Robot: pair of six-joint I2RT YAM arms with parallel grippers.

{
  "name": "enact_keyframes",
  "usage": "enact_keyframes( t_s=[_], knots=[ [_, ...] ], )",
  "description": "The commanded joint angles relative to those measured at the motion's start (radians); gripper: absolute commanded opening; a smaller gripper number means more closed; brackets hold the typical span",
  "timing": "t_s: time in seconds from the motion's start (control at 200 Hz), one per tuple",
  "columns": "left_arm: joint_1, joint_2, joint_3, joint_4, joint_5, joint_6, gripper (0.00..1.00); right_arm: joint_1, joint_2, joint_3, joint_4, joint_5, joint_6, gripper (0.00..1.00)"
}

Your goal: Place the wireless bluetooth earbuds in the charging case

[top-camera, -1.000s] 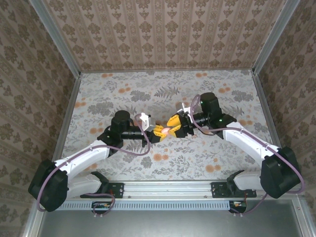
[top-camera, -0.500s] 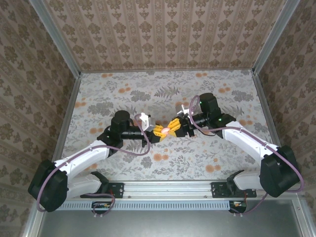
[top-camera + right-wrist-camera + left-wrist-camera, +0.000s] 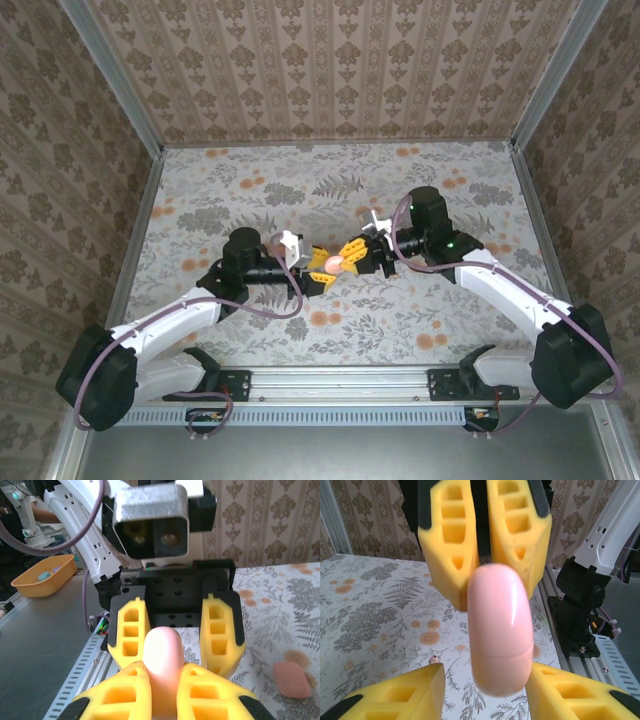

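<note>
The charging case [image 3: 335, 262] is a pale pink rounded disc with a seam, held edge-on above the table's middle. My right gripper [image 3: 165, 676] is shut on it, both yellow fingers pressed against its sides. From the opposite side my left gripper [image 3: 487, 680] stands open around the case [image 3: 500, 630], with a gap showing at its left finger [image 3: 405, 690]. In the top view the two grippers [image 3: 322, 272] [image 3: 346, 258] meet tip to tip. A tiny pinkish bit with a dark dot [image 3: 435, 658], which looks like one of the earbuds, lies on the table below.
A salmon rounded-rectangle block [image 3: 292, 680] lies on the floral table beyond the left gripper. The metal rail [image 3: 600, 655] and arm bases run along the near edge. An orange bin [image 3: 45, 575] sits off the table.
The right gripper has closed onto the pink case while the left gripper has opened off it. Both arms stay nose to nose at the table's middle.
</note>
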Motion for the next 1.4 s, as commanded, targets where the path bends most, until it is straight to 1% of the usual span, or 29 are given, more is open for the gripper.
enact_keyframes(
  t_s=[0.0, 0.245, 0.35, 0.455, 0.525, 0.57, 0.62, 0.68, 0.755, 0.915, 0.975, 1.05, 1.105, 1.17, 1.22, 1.27, 1.395],
  knots=[
    [0.002, -0.010, -0.009, 0.058, 0.011, -0.021, 0.46, -0.004, -0.020, -0.024, 0.069, -0.015, 0.035, 0.06],
    [0.005, -0.011, -0.016, 0.124, 0.027, -0.063, 0.45, -0.004, -0.009, -0.031, 0.089, -0.020, 0.049, 0.06],
    [0.005, -0.008, -0.015, 0.136, 0.039, -0.073, 0.37, -0.003, -0.006, -0.030, 0.099, -0.022, 0.054, 0.06],
    [0.005, -0.006, -0.013, 0.136, 0.045, -0.076, 0.35, -0.003, -0.002, -0.029, 0.102, -0.023, 0.054, 0.06],
    [0.004, -0.006, -0.013, 0.137, 0.047, -0.079, 0.30, -0.003, 0.000, -0.029, 0.104, -0.023, 0.055, 0.07],
    [0.004, -0.007, -0.011, 0.136, 0.049, -0.079, 0.29, -0.003, 0.002, -0.029, 0.104, -0.023, 0.055, 0.07],
    [0.005, -0.007, -0.010, 0.136, 0.048, -0.080, 0.30, -0.003, 0.002, -0.030, 0.100, -0.021, 0.054, 0.06],
    [0.004, -0.010, -0.009, 0.138, 0.046, -0.083, 0.36, -0.002, 0.003, -0.032, 0.099, -0.021, 0.052, 0.07],
    [0.004, -0.012, -0.007, 0.138, 0.045, -0.083, 0.36, -0.003, 0.001, -0.034, 0.099, -0.020, 0.050, 0.07],
    [0.005, -0.010, -0.004, 0.133, 0.049, -0.083, 0.29, -0.003, 0.001, -0.034, 0.099, -0.019, 0.050, 0.07],
    [0.005, -0.008, -0.004, 0.131, 0.050, -0.082, 0.25, -0.003, 0.001, -0.034, 0.098, -0.018, 0.049, 0.07],
    [0.004, -0.010, -0.003, 0.130, 0.050, -0.082, 0.24, -0.003, 0.003, -0.034, 0.092, -0.016, 0.045, 0.07],
    [0.004, -0.010, -0.002, 0.128, 0.052, -0.081, 0.21, -0.003, 0.003, -0.034, 0.088, -0.016, 0.042, 0.07],
    [0.005, -0.010, 0.000, 0.123, 0.051, -0.078, 0.18, -0.003, 0.004, -0.032, 0.083, -0.009, 0.043, 0.10],
    [0.004, -0.010, 0.002, 0.116, 0.050, -0.073, 0.17, -0.003, 0.003, -0.032, 0.083, 0.007, 0.047, 0.21],
    [0.005, -0.010, 0.004, 0.108, 0.051, -0.069, 0.17, -0.003, 0.003, -0.029, 0.082, 0.019, 0.051, 0.27],
    [0.004, -0.012, 0.007, 0.097, 0.054, -0.064, 0.16, -0.003, 0.004, -0.022, 0.067, 0.077, 0.057, 0.36]
  ],
)
